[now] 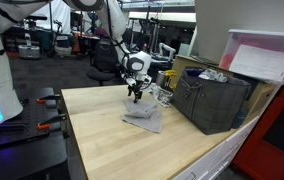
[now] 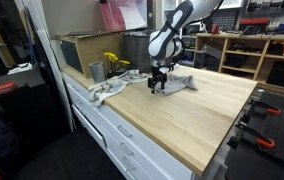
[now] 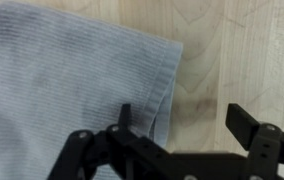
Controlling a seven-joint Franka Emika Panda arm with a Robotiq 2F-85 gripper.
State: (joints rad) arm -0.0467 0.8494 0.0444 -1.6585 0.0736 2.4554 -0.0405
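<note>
Grey-blue ribbed cloth [image 3: 62,70] lies rumpled on the pale wooden tabletop [image 3: 232,50]; we see our gripper [image 3: 182,112] spread wide (gripping nothing), one finger [image 3: 125,115] over the hem, the other beyond it.

In the wrist view the grey cloth [image 3: 72,80] runs off the left, top and bottom edges. The gripper [image 3: 181,112] is cut off by the bottom edge. In an exterior view, what lies inside the dark crate [image 1: 214,100] on the bench [image 1: 112,140] is too small to name.
</note>
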